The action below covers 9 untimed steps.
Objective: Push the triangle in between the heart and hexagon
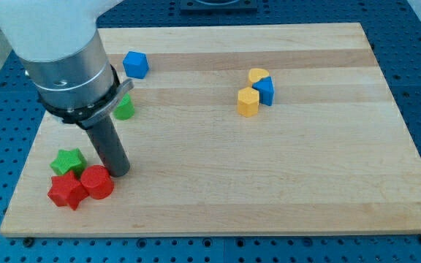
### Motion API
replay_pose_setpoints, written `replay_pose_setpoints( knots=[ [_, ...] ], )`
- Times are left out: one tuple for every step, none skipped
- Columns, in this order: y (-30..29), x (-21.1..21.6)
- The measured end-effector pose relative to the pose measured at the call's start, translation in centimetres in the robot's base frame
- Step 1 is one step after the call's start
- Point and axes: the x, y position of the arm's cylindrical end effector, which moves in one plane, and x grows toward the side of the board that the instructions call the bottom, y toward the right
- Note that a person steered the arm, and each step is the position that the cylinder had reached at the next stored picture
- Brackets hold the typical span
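A blue triangle [266,90] sits at the upper right of the wooden board [269,183]. It touches a yellow heart [257,75] just above its left side and a yellow hexagon [248,102] at its lower left. The heart and the hexagon stand close together, and the triangle is pressed against their right side. My tip [118,174] is far away at the view's lower left, right beside the upper right edge of a red rounded block [97,183].
A red star [66,191] and a green star [68,161] cluster with the red rounded block at the lower left. A green block [125,109] is partly hidden behind the rod. A blue block [135,64] lies near the top left.
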Motion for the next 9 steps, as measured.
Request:
replay_pose_setpoints(
  knots=[
    [0.2, -1.1],
    [3.9, -3.9],
    [10.5, -5.0],
    [17.4, -6.2],
    [22.4, -7.5],
    [25.4, -9.8],
    [26.0, -12.8],
    [25.5, -15.2],
    [24.1, -16.1]
  ],
)
